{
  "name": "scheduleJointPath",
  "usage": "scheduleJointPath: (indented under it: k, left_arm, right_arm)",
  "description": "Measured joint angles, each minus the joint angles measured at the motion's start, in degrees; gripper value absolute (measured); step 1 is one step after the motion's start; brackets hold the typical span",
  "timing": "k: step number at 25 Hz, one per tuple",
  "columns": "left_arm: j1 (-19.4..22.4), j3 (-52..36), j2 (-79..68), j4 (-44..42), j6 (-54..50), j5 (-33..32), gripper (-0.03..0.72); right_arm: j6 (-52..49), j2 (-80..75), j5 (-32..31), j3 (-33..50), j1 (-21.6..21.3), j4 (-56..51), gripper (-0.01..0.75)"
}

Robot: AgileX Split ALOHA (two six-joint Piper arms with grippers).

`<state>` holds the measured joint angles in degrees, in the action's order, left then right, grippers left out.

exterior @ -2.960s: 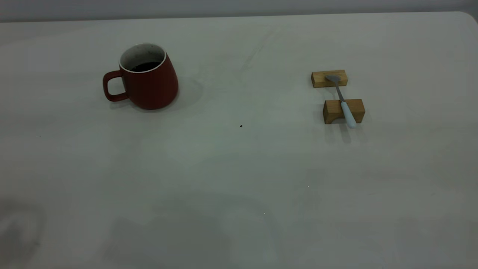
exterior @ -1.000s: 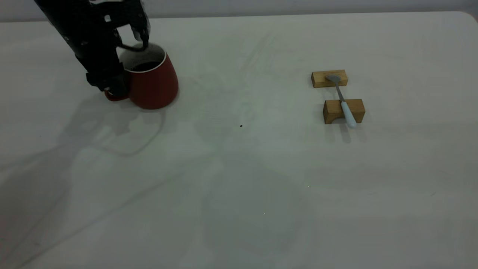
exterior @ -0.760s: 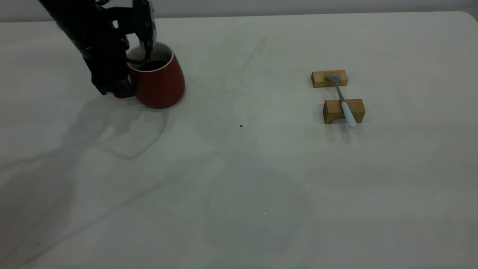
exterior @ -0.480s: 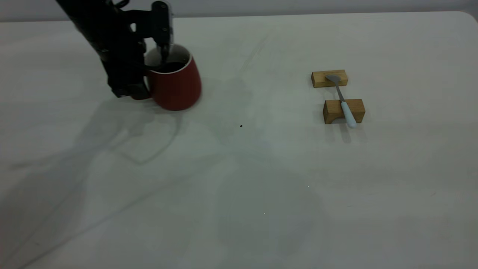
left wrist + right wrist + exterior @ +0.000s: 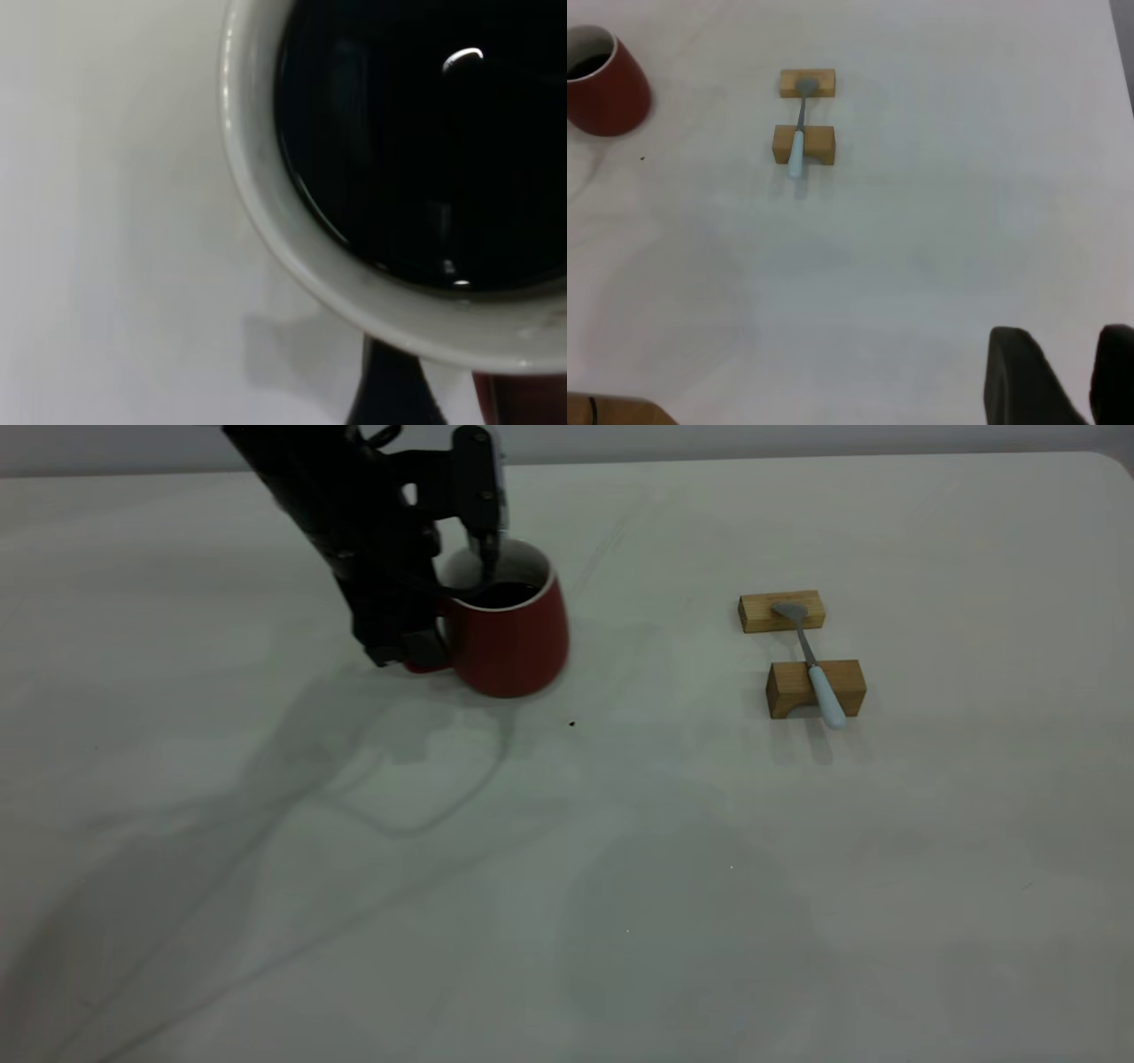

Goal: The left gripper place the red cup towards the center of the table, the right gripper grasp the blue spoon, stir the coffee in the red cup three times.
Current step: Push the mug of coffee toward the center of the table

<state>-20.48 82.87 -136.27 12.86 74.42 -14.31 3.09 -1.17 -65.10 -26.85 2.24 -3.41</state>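
Blue spoon (image 5: 813,661) bridging two wooden blocks (image 5: 815,687) right of red cup (image 5: 509,638), left gripper (image 5: 443,593) clamped on cup's wall, one finger inside, right gripper (image 5: 1063,372) fingers slightly apart, empty.

A wide off-white counter (image 5: 620,868) with a rounded corner carries a dark red mug (image 5: 509,642) near its middle. Well to the right sit two tan wooden blocks (image 5: 782,612) (image 5: 815,688), one behind the other, just apart. A tiny black speck (image 5: 571,724) marks the surface beside the mug's base.
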Motion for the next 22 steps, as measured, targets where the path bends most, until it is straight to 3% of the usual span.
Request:
scheduleJointPath:
  k: [6, 14, 22]
  left_arm:
    - [-2.43, 0.0, 0.0, 1.27, 0.0, 0.63, 0.551]
    - [-2.69, 0.0, 0.51, 3.65, -0.82, 0.51, 0.551]
    - [-2.86, 0.0, 12.06, 3.91, -10.48, -9.25, 0.551]
  right_arm:
    - [0.06, 0.0, 0.0, 0.0, 0.0, 0.0, 0.238]
    - [0.0, 0.0, 0.0, 0.0, 0.0, 0.0, 0.238]
    - [0.0, 0.0, 0.0, 0.0, 0.0, 0.0, 0.238]
